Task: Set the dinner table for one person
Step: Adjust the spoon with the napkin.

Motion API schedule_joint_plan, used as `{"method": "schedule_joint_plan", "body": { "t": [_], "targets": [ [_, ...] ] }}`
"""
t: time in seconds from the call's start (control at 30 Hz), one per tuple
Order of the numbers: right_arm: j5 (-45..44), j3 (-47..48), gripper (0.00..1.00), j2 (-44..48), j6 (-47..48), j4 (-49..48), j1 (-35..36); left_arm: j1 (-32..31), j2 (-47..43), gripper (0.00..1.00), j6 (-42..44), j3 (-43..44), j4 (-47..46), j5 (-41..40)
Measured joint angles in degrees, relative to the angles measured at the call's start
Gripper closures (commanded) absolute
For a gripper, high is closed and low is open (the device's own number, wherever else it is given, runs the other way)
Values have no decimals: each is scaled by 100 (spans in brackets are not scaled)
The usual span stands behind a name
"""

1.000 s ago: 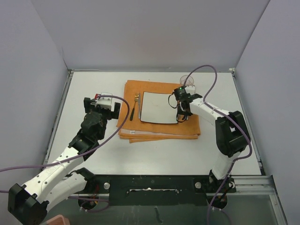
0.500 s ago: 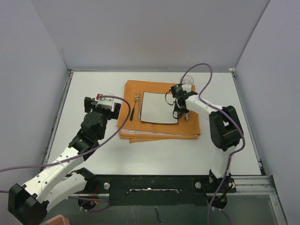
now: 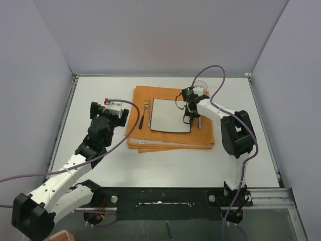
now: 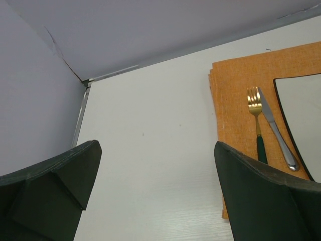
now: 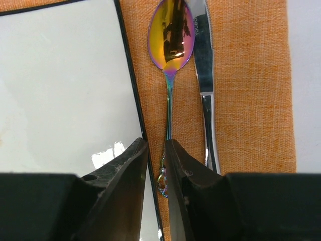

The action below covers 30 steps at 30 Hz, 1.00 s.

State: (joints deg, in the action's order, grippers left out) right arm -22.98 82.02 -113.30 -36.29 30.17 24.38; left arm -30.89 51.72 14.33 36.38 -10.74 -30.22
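The dinner table is a white-grey top. On it lies an orange folded cloth with a square white plate. A gold fork and a silver knife lie on the cloth left of the plate. An iridescent spoon and a second knife lie on the cloth right of the plate. My right gripper hangs over the spoon's handle, jaws a narrow gap apart, the handle end by its right finger. My left gripper is open and empty over bare table left of the cloth.
A clear glass stands at the cloth's far right corner, just behind my right wrist. Grey walls close the table on the left, far and right sides. Purple cables arc above both arms.
My right gripper has moved a little left and toward the far side, from the cloth's right part to the plate's right edge. The left arm has barely moved.
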Motion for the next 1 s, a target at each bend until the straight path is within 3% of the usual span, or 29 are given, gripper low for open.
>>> {"method": "schedule_joint_plan", "body": {
  "t": [1.0],
  "targets": [
    [-140,28,80,-323,-57,28,-302,179,258,3,-76,39,-70,195]
  ]
}}
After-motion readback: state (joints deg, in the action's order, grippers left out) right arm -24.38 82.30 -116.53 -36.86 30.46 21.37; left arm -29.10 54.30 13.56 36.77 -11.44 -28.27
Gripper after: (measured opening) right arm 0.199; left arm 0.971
